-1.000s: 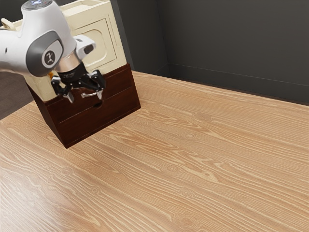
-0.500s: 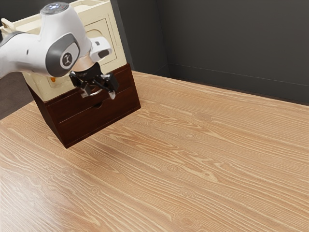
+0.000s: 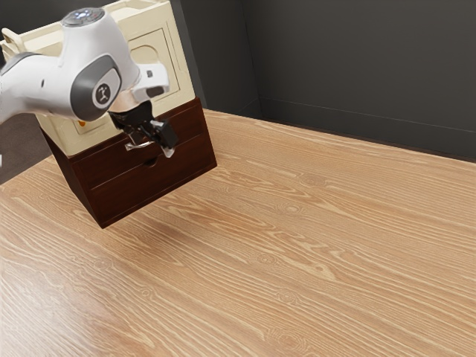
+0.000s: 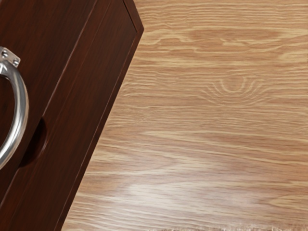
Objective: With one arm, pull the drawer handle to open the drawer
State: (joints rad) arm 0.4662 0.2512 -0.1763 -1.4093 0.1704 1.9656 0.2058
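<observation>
Over by the dark wooden cabinet (image 3: 141,182), the gripper (image 3: 152,148) hovers with fingers spread apart, gripping nothing, near the curved metal handle (image 4: 21,108) on the closed drawer's front (image 3: 190,125)

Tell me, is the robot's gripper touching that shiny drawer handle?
Cannot tell: in the exterior view, the gripper overlaps the handle, hiding whether there is contact or a gap.
</observation>
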